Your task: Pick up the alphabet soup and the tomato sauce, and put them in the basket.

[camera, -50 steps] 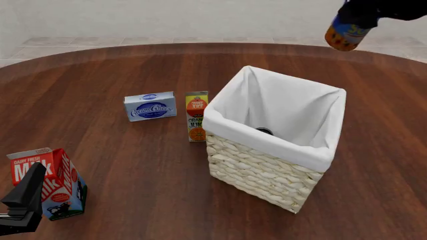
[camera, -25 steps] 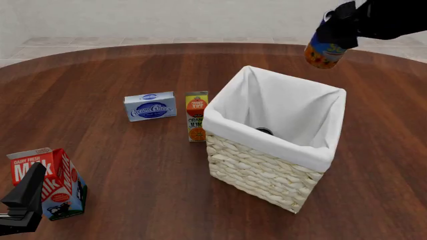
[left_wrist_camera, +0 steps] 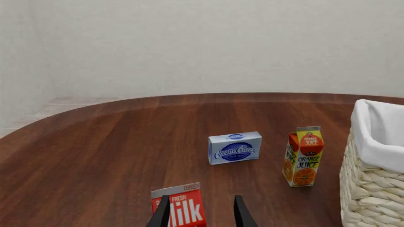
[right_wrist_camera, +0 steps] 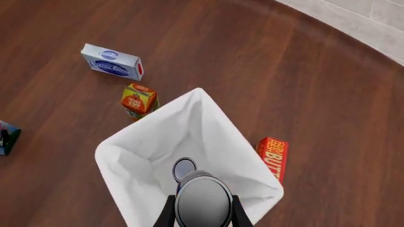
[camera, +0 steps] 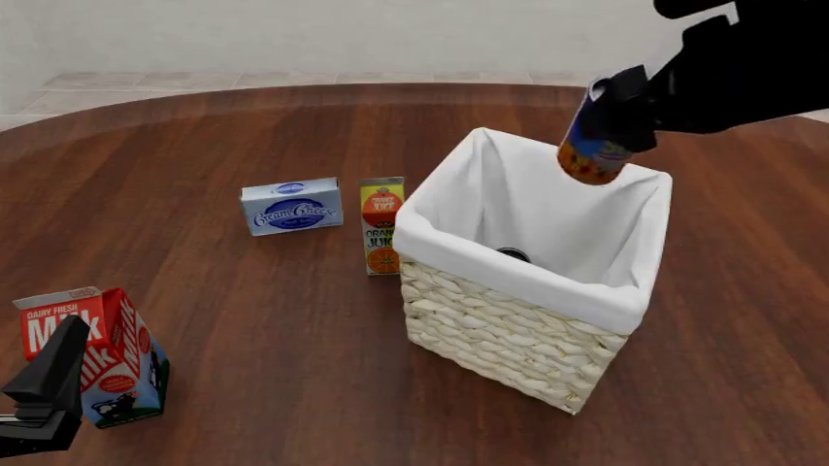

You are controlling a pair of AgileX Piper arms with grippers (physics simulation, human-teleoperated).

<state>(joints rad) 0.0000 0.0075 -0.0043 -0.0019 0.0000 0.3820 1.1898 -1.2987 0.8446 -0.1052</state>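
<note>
Both fingers of my right gripper [camera: 619,105] pinch the soup can [camera: 595,144], tilted in the air over the basket [camera: 518,340], where another can's grey top [right_wrist_camera: 183,168] lies on the white lining. My left gripper [left_wrist_camera: 199,213] sits spread and empty beside the milk carton [camera: 91,351], well apart from the basket.

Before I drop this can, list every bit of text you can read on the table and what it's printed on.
"DAIRY FRESH" and "Milk": milk carton.
"Cream Cheese": blue-and-white box.
"ORANGE JUICE": juice carton; the small print near its top is too blurred to read.
"BUTT", cut off by the basket: red box.
Soup can label in the right gripper: lettering too blurred to read.
</note>
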